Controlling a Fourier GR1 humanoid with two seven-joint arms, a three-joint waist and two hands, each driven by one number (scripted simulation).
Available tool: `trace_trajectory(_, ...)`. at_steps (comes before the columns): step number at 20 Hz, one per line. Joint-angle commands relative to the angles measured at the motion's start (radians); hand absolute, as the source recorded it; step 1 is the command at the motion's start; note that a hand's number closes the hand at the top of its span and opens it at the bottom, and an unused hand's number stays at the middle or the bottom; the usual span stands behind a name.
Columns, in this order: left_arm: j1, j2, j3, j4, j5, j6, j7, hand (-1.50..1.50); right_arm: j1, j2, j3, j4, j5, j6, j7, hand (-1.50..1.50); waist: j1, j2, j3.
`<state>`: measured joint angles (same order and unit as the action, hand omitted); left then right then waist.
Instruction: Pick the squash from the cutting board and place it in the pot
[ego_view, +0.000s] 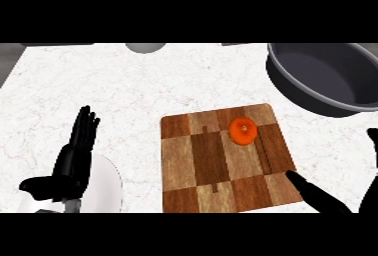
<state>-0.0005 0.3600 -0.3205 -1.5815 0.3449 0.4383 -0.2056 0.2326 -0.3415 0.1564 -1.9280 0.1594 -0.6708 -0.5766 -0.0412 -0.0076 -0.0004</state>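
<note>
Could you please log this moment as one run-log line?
squash on cutting board | pot empty | right robot hand open near board | left robot hand resting

Left robot hand (74, 150) open, fingers straight, right robot hand (325, 197) spread open

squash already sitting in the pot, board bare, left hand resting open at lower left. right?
Not quite. The head view shows the orange squash lying on the cutting board, near its upper right, and the pot at upper right holds nothing. The left hand does rest open at lower left.
</note>
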Motion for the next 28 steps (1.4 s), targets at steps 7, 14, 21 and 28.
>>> trace_trajectory(7, -0.037, -0.029, -0.031, 0.023, -0.047, -0.004, -0.018, 0.00, 0.234, -0.097, 0.153, -0.063, 0.472, 0.059, 0.463, -1.50, 0.038, 0.016, -0.009)
trace_trajectory(14, -0.041, -0.032, -0.008, 0.036, -0.027, -0.039, -0.022, 0.00, 0.106, -0.023, 0.228, -0.119, 0.780, 0.313, 0.928, -1.50, 0.061, 0.015, -0.005)
trace_trajectory(21, -0.111, -0.056, 0.034, 0.079, -0.059, -0.031, 0.027, 0.00, -0.142, 0.163, 0.323, -0.008, 0.895, 0.512, 1.146, -1.50, 0.044, 0.009, 0.000)
trace_trajectory(28, 0.001, -0.067, 0.017, -0.008, -0.096, -0.056, 0.017, 0.00, -0.243, 0.207, 0.241, 0.153, 0.874, 0.619, 1.197, -1.50, 0.047, 0.008, 0.000)
